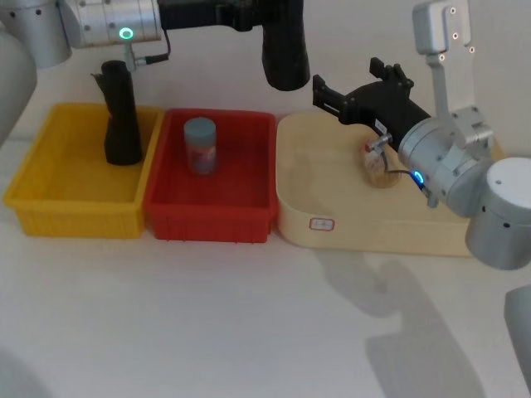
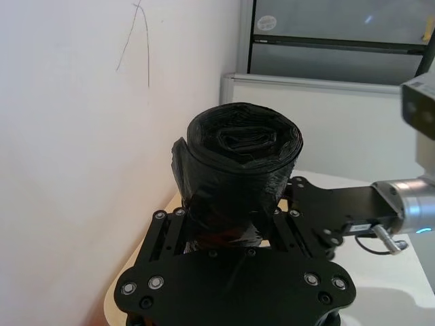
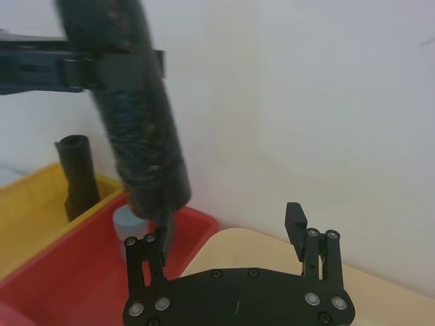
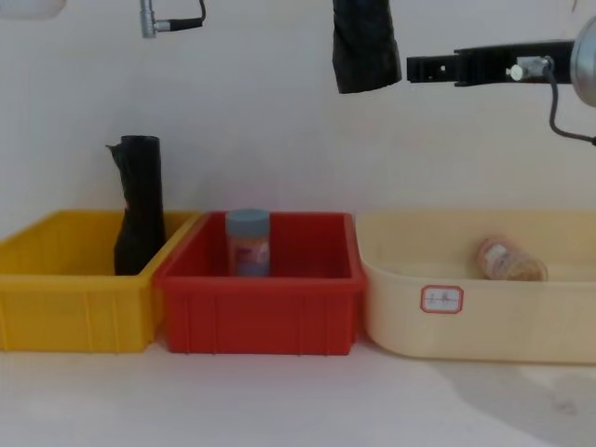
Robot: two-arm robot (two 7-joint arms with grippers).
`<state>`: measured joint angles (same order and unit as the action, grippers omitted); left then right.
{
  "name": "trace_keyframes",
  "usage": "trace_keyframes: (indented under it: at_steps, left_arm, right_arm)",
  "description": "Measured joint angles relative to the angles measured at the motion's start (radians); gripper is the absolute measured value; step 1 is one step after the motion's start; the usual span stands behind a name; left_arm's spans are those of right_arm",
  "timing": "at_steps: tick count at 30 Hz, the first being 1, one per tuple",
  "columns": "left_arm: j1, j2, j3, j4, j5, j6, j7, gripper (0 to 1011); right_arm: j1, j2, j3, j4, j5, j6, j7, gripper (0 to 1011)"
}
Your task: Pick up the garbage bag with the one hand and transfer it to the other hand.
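Black fingers of the one hand (image 2: 234, 234) clamped the garbage bag (image 2: 238, 170), held high above the red bin's (image 1: 249, 217) back edge. Pickup was done. The other hand (image 3: 231, 238), jaws spread, hovered just beside the roll; the transfer remained.

Soft, even, fairly dim indoor light comes from overhead with a slightly warm cast. In the head view, broad blurred shadows of the arms spread over the matte white tabletop (image 1: 249, 332) toward 5 o'clock. The thick glossy black roll of plastic bags (image 3: 132, 109) carries faint speckled sheen and looks smeared in the right wrist view. The pale wall behind it is washed out. The chest view is mildly soft throughout.
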<state>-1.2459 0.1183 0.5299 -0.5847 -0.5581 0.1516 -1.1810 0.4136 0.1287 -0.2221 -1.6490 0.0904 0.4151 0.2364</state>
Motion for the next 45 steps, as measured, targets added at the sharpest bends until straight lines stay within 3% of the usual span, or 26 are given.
trace_keyframes:
  at_steps: [7,16,45]
  left_arm:
    - [0.003,0.000,0.010,-0.010,0.003,0.010,0.024,465]
    - [0.010,0.005,0.020,-0.027,0.004,0.018,0.047,465]
    - [0.009,0.014,0.068,-0.042,-0.002,0.043,0.019,465]
  right_arm:
    - [-0.005,0.035,-0.023,-0.028,0.007,0.022,0.051,1000]
    - [-0.003,0.053,-0.051,-0.040,0.025,0.075,0.095,1000]
    - [0.071,0.010,-0.088,0.049,0.050,0.077,0.081,1000]
